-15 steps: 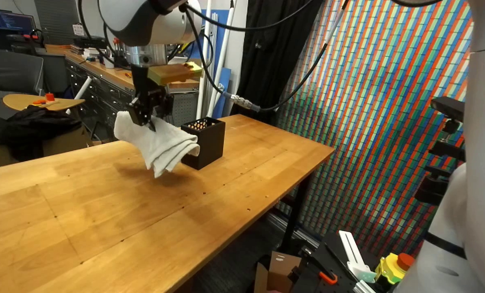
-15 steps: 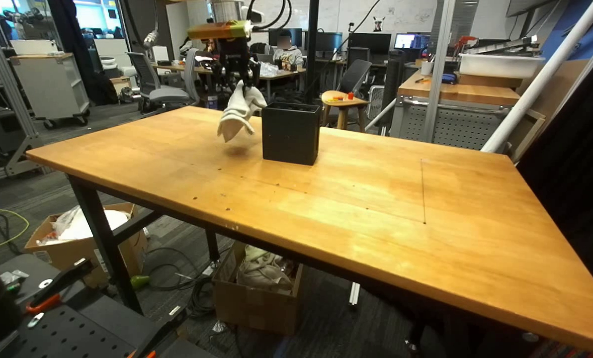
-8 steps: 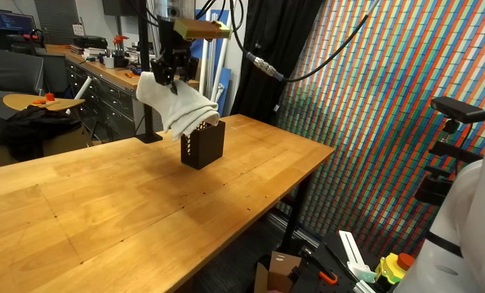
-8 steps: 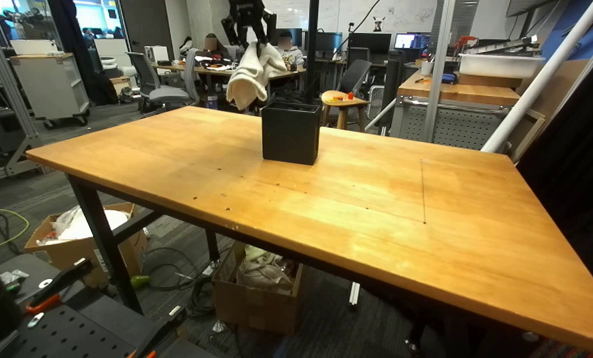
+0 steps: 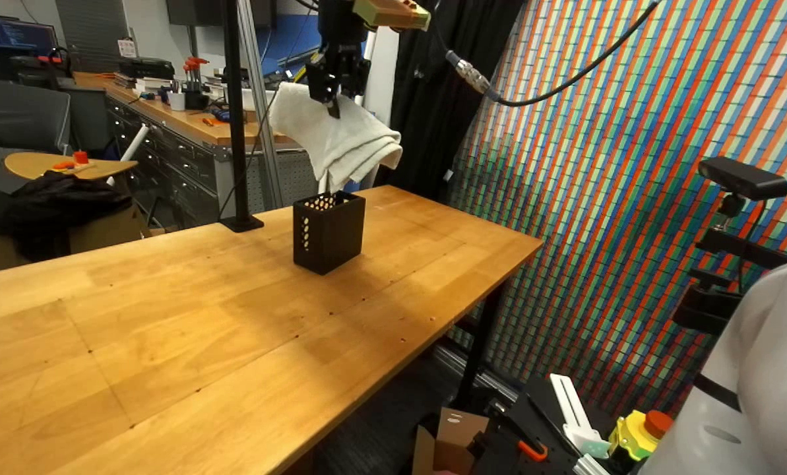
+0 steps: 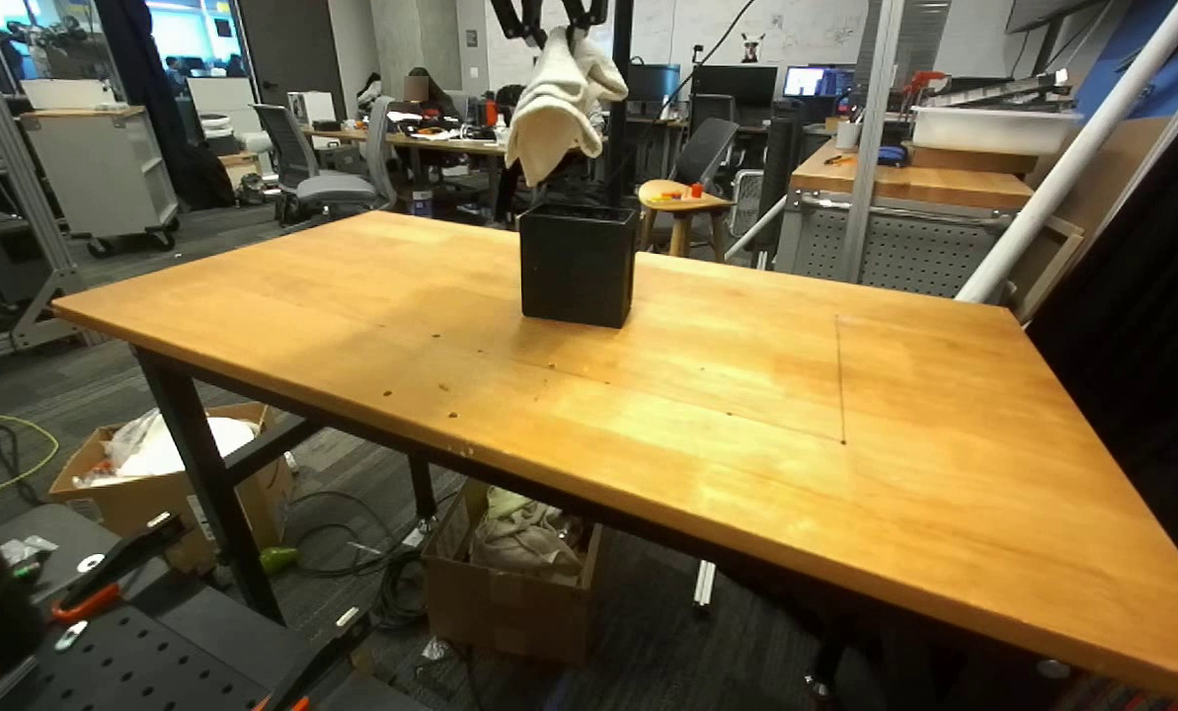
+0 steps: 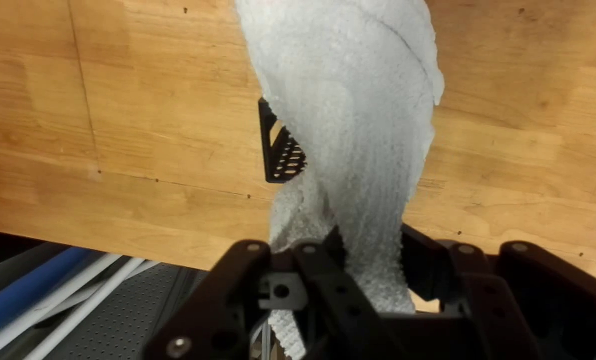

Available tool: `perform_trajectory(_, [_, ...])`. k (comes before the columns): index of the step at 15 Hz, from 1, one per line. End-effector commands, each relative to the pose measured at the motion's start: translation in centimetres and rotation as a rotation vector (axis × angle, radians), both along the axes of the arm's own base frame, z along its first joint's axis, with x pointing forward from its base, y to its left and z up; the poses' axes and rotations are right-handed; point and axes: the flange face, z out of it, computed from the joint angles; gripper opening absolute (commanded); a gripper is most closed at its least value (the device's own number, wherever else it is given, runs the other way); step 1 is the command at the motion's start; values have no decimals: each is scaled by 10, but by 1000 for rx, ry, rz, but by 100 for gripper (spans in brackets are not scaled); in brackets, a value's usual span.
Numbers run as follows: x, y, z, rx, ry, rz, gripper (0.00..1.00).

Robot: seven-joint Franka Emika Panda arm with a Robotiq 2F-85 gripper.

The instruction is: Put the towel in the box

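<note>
The white towel (image 5: 350, 135) hangs folded from my gripper (image 5: 333, 109), with loose ends drooping on both sides. My gripper (image 6: 561, 35) is shut on the towel, which also shows in an exterior view (image 6: 554, 114). The black box (image 5: 332, 234) stands upright on the table, open at the top, with holes in a side wall. The towel's lower end hangs just above the box (image 6: 577, 267), apart from its rim. In the wrist view the towel (image 7: 357, 115) runs between the fingers (image 7: 370, 245) and covers most of the box, leaving one corner (image 7: 267, 145) showing. The box's inside is mostly hidden.
The wooden table (image 5: 188, 316) carries the box. A black post (image 5: 235, 132) with a flat base stands at the table's edge. A metal post (image 5: 259, 99) and white pipes (image 7: 78, 305) stand beyond the table. A cable (image 5: 565, 82) hangs from the arm.
My gripper has risen and moved right in both exterior views, carrying the towel from beside the box to above it. The box has not moved.
</note>
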Motion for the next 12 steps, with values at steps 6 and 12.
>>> perform_trajectory(6, [6,-29,-4,14,13,74,4])
perform_trajectory(12, [19,-40,-22,60,31,95,4])
